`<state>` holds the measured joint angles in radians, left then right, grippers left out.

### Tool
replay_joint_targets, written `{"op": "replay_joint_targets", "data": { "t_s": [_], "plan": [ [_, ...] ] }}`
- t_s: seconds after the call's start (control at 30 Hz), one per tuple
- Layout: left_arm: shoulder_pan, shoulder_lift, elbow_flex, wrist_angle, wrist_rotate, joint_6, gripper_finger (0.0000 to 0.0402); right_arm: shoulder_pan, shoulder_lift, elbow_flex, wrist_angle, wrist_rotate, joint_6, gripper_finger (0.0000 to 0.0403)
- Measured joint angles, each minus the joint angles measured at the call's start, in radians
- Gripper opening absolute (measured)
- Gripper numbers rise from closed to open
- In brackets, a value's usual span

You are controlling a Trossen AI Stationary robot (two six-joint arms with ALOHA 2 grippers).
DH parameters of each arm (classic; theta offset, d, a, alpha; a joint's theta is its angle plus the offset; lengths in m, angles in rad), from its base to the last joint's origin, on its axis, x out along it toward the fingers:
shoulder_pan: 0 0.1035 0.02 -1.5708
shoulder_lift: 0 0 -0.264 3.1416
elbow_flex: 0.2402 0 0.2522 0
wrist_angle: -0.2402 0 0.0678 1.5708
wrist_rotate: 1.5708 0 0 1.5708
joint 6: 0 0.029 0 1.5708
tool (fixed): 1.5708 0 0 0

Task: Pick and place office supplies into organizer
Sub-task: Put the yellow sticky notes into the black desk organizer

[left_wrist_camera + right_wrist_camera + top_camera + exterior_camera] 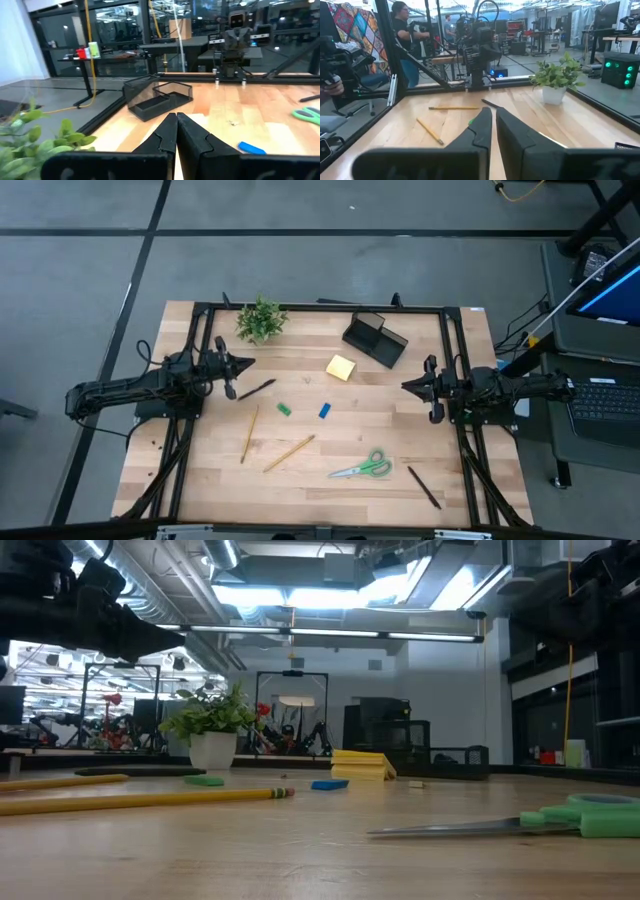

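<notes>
Wooden table (400, 480): supplies scattered; left hand (233, 377), right hand (420, 387) both clenched, empty.

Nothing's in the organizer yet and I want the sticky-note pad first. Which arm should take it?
Right, probably. The yellow sticky-note pad lies just in front of the organizer, right of the table's middle, nearer the right gripper than the left gripper. Both grippers are shut and empty, so either must open first.

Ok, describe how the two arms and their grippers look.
Both arms are dark, nearly black, built of jointed segments with black cables trailing along them. The left gripper and the right gripper each end in two matte black, wedge-shaped fingers tapering to narrow tips. Faint markings show on the finger bases.
</notes>
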<state>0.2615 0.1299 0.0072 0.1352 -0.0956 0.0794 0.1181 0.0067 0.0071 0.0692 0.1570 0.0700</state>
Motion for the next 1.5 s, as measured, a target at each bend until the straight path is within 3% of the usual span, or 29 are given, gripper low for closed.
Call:
{"op": "replay_joint_targets", "data": {
  "t_s": [0.5,0.7,1.0,1.3,1.5],
  "plan": [
    [0.0,0.037,0.06,-0.034,0.028,-0.035,0.0003,0.0,0.006,0.01,0.066,0.042,-0.023,0.0011],
    [0.0,0.103,0.112,-0.082,0.034,-0.024,0.0003,0.0,0.103,0.101,0.062,0.044,-0.044,0.0006],
    [0.0,0.197,0.159,-0.084,0.203,-0.089,0.0003,0.001,0.435,0.223,0.036,0.044,0.005,0.0004],
    [0.0,0.282,0.166,-0.08,0.184,-0.105,0.0003,0.001,0.847,0.416,0.074,0.044,0.049,0.0009],
    [0.0,0.322,0.166,-0.018,0.184,-0.068,0.0003,0.001,1.112,0.653,-0.125,0.043,0.004,0.001]
  ]
}}
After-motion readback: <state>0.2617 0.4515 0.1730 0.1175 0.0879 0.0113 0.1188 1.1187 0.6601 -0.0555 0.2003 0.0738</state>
